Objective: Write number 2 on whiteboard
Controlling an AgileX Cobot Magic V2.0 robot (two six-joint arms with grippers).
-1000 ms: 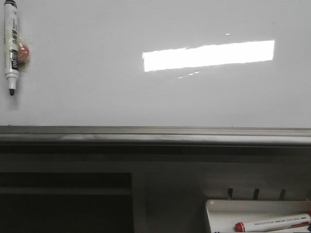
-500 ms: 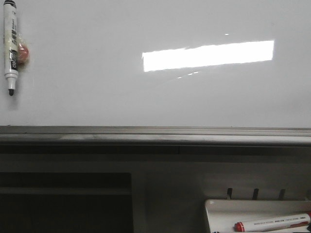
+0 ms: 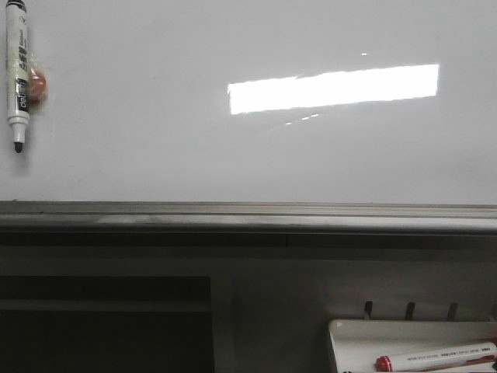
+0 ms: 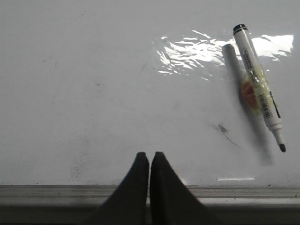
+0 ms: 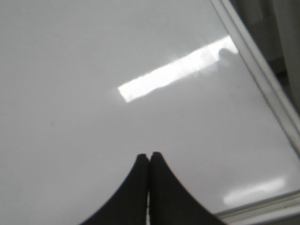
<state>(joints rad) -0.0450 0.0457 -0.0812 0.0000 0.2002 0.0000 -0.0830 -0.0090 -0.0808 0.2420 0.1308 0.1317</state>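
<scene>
The whiteboard [image 3: 155,140] fills the upper part of the front view, glossy white with a bright rectangular glare, and no number 2 shows on it. A black-tipped marker [image 3: 17,74] hangs tip down at the board's far left, with an orange blob beside its barrel. In the left wrist view the same marker [image 4: 259,84] lies off to the side of my left gripper [image 4: 149,154], which is shut and empty, over the board [image 4: 93,93] near its ledge. My right gripper [image 5: 149,155] is shut and empty over bare board [image 5: 93,70]. Neither gripper appears in the front view.
A grey metal ledge [image 3: 248,217] runs along the board's lower edge. Below it at the right, a small white tray [image 3: 365,338] holds a red-capped marker [image 3: 435,358]. A faint dark smudge [image 4: 224,130] marks the board near the hanging marker. The board's frame edge [image 5: 262,70] runs diagonally.
</scene>
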